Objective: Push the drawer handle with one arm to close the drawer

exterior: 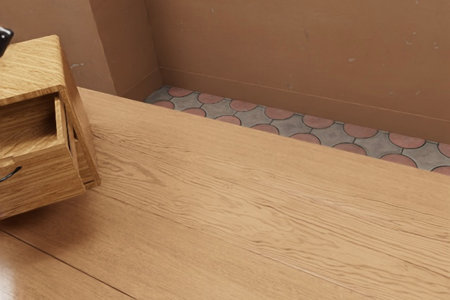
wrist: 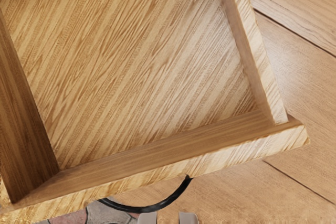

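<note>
Well, the drawer [wrist: 215, 159] stands open, pulled out of its wooden cabinet [exterior: 31, 72] on the table [exterior: 211, 194]. Its curved black handle [wrist: 139, 210] lies at the front board, close to the tips of the jaws, which are apart with a gap between them and nothing clamped. The likeliest trouble is a poor line of push: if the jaws press off-centre, the drawer could skew and bind in its opening. Too high, and they might slide over the front board into the drawer; a tip could also catch in the handle's loop. Pushing too hard might shove the whole cabinet back.
</note>
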Controlling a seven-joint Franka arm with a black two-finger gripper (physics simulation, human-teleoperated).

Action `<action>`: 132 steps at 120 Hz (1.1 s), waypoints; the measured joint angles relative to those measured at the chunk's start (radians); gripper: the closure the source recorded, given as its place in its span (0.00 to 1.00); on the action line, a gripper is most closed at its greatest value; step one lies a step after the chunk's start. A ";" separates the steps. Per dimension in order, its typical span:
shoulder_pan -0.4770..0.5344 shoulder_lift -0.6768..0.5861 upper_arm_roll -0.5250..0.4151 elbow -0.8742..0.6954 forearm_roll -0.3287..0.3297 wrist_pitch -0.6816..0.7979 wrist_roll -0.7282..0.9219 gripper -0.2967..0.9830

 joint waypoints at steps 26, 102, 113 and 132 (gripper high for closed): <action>0.149 -0.145 -0.113 -0.180 -0.012 0.009 -0.002 0.84; 0.303 -0.456 -0.332 -0.573 -0.144 -0.044 -0.127 0.85; 0.302 -0.490 -0.370 -0.601 -0.183 -0.067 -0.155 0.85; 0.302 -0.540 -0.410 -0.641 -0.234 -0.069 -0.206 0.85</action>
